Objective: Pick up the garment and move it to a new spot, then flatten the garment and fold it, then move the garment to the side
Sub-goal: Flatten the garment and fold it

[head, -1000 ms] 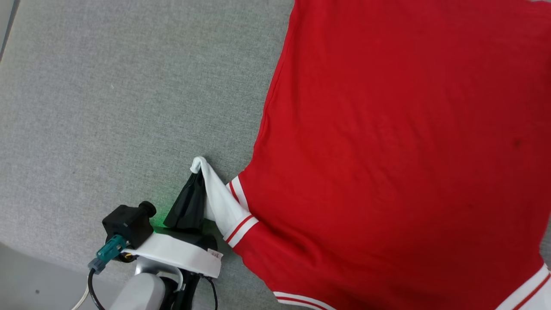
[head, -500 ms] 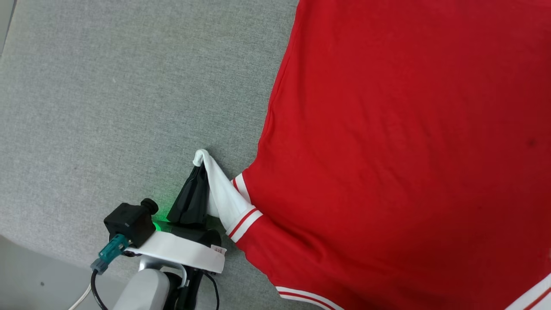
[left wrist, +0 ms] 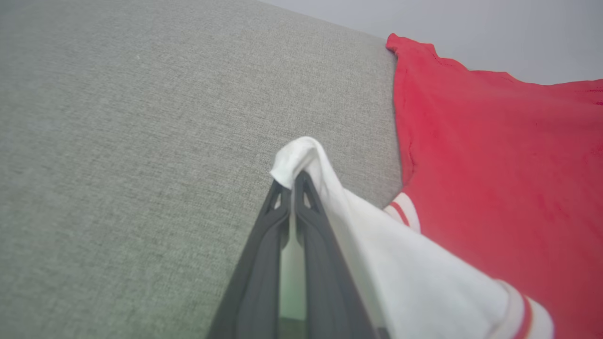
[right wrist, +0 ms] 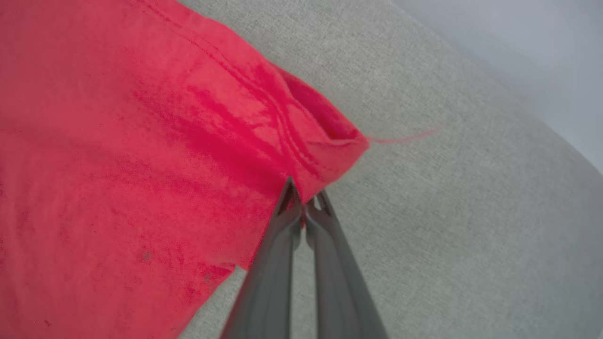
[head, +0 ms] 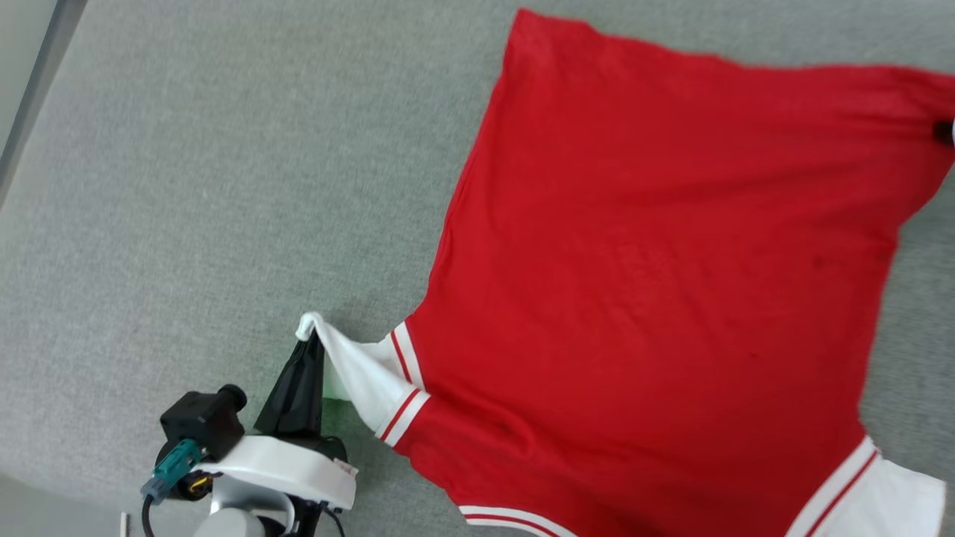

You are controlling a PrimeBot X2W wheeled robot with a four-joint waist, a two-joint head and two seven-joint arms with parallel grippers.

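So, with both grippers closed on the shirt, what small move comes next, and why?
Probably lift both grippers together a little. The left gripper is shut on the white sleeve tip, the right gripper on a red hem corner, and the garment lies spread on the grey surface, so an even lift keeps it from bunching.

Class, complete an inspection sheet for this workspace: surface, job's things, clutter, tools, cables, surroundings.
Surface: grey woven surface, lying under everything.
Job's things: red garment spread mostly flat; its white sleeve is pulled up at the lower left; a loose thread trails from one hem corner.
Clutter: nothing seen.
Tools: left tool shut on the white sleeve; right tool shut on a red hem corner.
Cables: black cable and teal connector at the left wrist.
Surroundings: pale strip beyond the surface's upper-left edge.
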